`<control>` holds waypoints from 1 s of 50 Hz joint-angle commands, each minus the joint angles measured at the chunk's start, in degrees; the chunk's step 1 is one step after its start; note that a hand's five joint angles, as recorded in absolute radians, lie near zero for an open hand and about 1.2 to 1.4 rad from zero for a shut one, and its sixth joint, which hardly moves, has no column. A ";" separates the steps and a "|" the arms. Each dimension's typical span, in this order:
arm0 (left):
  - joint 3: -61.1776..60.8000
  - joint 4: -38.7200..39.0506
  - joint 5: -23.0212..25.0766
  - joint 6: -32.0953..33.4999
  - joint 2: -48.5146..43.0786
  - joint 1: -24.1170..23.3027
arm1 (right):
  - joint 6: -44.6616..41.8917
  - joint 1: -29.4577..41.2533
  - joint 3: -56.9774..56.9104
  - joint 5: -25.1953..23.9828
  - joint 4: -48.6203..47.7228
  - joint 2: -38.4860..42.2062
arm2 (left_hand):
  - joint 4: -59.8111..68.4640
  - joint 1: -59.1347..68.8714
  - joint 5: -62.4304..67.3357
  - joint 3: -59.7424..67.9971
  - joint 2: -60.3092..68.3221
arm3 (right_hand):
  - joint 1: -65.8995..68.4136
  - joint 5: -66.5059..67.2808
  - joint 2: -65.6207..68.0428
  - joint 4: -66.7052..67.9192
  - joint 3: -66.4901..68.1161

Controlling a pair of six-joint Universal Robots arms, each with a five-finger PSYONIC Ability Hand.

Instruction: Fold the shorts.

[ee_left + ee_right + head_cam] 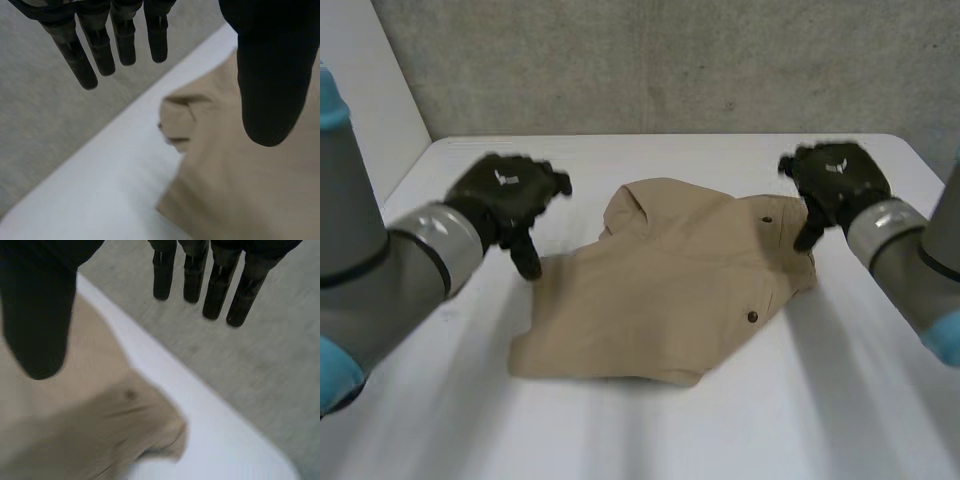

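We see a white table in front of a grey concrete wall. At the middle of the table lie the tan shorts, flat but rumpled, with a raised fold at their far edge and one side laid over the other.

The left arm comes in at the left and the right arm at the right, one on each side of the cloth.

The left hand hangs over the left edge of the shorts. In its wrist view the fingers are straight and held close side by side. The thumb stands well apart from them over the tan cloth, and nothing is pinched between them. The thumb tip does not touch the cloth.

The right hand hangs over the far right corner of the shorts. In its own wrist view the fingers are also straight and side by side. Its thumb is set wide of them above the cloth, with nothing in the grasp.

Two small dark buttons show on the right part of the shorts. One button lies near the right hand. The other button sits closer to the near edge.
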 commanded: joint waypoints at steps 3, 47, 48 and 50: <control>-15.74 0.46 -3.84 -0.35 3.64 -4.61 | 2.19 -0.09 9.46 -3.63 17.96 -7.73 | 14.39 13.82 14.27 14.53 14.37 | 30.34 27.72 27.38 27.72 27.61; -13.05 26.83 -11.41 0.18 -19.03 -4.09 | 17.13 13.09 -9.42 -2.59 12.17 16.60 | 9.53 8.95 9.40 9.66 9.50 | -1.78 -4.39 -4.73 -4.39 -4.50; -12.61 26.92 -11.49 0.18 -19.29 -4.00 | 17.83 13.44 -10.90 -1.62 12.17 17.65 | 9.69 9.12 9.57 9.83 9.67 | -1.44 -4.06 -4.40 -4.06 -4.17; -11.47 27.01 -11.50 0.18 -20.08 -3.48 | 18.54 13.97 -12.49 -0.74 12.17 18.54 | 10.20 9.63 10.07 10.34 10.17 | -1.44 -4.05 -4.40 -4.06 -4.16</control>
